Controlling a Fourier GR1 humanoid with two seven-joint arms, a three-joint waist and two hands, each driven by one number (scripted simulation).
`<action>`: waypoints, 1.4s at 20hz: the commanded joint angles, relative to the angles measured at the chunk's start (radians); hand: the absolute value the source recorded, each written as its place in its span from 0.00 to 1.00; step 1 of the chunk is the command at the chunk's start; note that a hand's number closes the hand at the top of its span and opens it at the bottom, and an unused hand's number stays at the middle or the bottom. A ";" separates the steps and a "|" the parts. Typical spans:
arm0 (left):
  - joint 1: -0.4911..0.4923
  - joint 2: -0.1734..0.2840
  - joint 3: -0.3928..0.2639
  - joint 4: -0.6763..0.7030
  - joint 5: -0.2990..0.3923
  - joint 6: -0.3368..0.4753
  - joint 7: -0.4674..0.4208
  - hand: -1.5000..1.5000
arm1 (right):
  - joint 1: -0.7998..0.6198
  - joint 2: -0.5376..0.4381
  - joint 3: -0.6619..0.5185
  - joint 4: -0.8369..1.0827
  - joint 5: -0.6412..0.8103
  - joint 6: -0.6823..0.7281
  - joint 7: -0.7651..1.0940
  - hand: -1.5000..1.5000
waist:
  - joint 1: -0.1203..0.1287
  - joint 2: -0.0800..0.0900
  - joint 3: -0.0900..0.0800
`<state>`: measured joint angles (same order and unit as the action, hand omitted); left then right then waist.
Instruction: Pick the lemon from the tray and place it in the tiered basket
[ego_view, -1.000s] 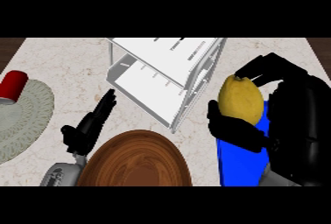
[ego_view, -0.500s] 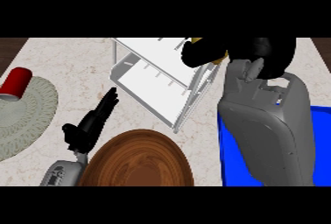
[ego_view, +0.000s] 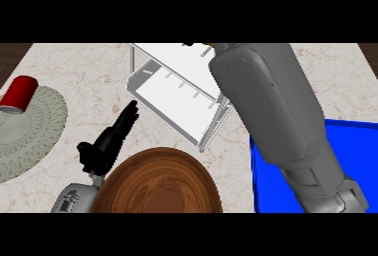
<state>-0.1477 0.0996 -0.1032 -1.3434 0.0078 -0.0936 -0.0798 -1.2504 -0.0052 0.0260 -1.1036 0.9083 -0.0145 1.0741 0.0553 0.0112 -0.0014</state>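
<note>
The white tiered basket (ego_view: 176, 95) stands at the back middle of the counter. My right forearm (ego_view: 273, 110) stretches from the lower right up over the basket's right side and hides most of my right hand (ego_view: 192, 44), of which only a dark sliver shows at the top edge. A small yellow bit beside it may be the lemon (ego_view: 210, 46); whether it is held I cannot tell. The blue tray (ego_view: 354, 150) lies at the right, partly under the forearm. My left hand (ego_view: 109, 142) rests open on the counter left of the basket, fingers pointing away.
A round brown wooden plate (ego_view: 159, 182) sits at the front middle, next to my left wrist. A pale woven mat (ego_view: 29, 130) lies at the left edge with a red can (ego_view: 18, 92) on its far side.
My right arm has swung from above the blue tray up and left over the basket, carrying the lemon out of clear sight. The left hand has stayed put.
</note>
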 joint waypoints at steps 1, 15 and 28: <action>0.026 0.005 -0.008 -0.012 -0.007 -0.010 -0.019 0.50 | -0.081 0.005 0.025 0.208 -0.052 -0.188 0.052 1.00 | 0.008 0.001 0.000; -0.069 0.008 0.022 0.022 0.008 -0.022 0.021 0.50 | -0.200 0.005 -0.143 0.450 -0.426 -0.454 0.040 0.00 | 0.013 0.001 0.000; 0.036 0.018 0.039 -0.013 0.002 -0.001 0.002 0.50 | -0.228 -0.058 0.000 0.537 -0.265 -0.832 0.051 0.00 | -0.059 -0.023 -0.001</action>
<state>-0.1333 0.1133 -0.0722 -1.3460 0.0101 -0.1043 -0.0800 -1.4607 -0.0239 -0.0145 -0.6008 0.5247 -0.7027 1.0105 0.0243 -0.0025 -0.0011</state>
